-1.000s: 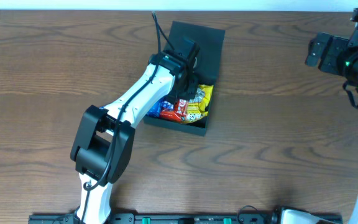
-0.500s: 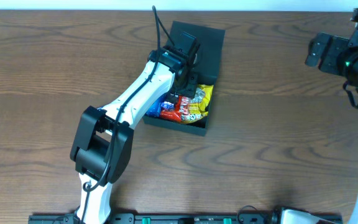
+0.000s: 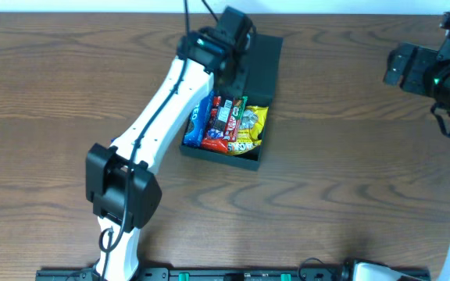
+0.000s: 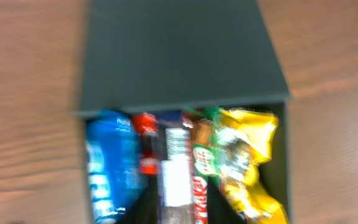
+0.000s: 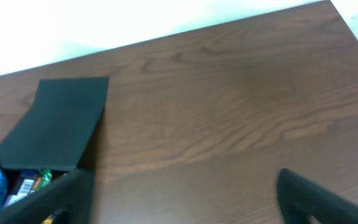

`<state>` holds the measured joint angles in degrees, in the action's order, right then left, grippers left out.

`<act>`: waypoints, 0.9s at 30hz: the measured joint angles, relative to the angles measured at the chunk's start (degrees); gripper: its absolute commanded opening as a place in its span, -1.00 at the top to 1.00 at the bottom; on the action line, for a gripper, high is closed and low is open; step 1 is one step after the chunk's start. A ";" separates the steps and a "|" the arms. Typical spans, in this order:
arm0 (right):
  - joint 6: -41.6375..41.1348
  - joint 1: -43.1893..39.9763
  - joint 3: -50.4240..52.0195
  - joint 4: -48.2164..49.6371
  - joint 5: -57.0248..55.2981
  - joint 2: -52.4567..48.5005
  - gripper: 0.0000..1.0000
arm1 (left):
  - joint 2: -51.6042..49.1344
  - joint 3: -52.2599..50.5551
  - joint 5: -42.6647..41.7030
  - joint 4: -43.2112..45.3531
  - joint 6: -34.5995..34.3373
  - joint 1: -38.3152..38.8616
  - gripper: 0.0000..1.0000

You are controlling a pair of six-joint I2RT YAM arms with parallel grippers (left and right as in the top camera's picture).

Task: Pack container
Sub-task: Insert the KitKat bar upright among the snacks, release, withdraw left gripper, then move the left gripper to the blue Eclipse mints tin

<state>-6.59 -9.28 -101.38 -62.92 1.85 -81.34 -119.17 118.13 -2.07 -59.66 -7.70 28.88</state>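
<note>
Container (image 3: pixel 260 66) sits directly below your left gripper (image 3: pixel 235 74), about where its laid-back lid (image 4: pixel 179 56) meets the open part. You can't tell whether those fingers are apart or together. Snack packets (image 3: pixel 229 125) lie side by side inside. Your right gripper (image 3: pixel 405 66) has its fingers (image 5: pixel 316 199) spread wide and empty, well apart from the container.

Overhead: straight down on the whole table (image 3: pixel 326 195). Left wrist: close above the container (image 4: pixel 179 50). Right wrist: oblique, from far right. All three views share the container.
</note>
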 measured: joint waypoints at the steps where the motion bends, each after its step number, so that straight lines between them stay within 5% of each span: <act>1: -0.33 0.00 0.00 -0.57 0.50 -0.17 0.50 | 0.00 1.27 2.43 -0.46 0.00 -0.90 0.88; 2: -0.24 0.00 0.00 -0.81 1.27 -0.55 0.94 | 0.00 1.66 3.80 -0.76 -0.20 -1.86 0.88; 3: -0.26 0.00 0.15 -0.90 2.38 -1.11 0.97 | 0.00 1.79 4.63 -1.57 -0.57 -3.23 0.88; 13: -0.35 2.51 14.73 9.90 21.79 -16.06 0.97 | 0.00 -11.02 -6.05 -3.08 -2.99 -23.17 0.88; 20: -3.13 8.33 17.46 18.53 27.91 -26.36 0.98 | -0.09 -26.51 -16.06 4.70 -3.23 -22.77 0.88; 27: -7.54 13.31 17.73 24.52 30.99 -36.54 0.97 | -0.11 -30.10 -20.55 4.48 -5.16 -21.81 0.88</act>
<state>-14.13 4.03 -83.66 -38.39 32.84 -117.89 -119.28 88.03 -22.61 -55.18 -12.86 7.07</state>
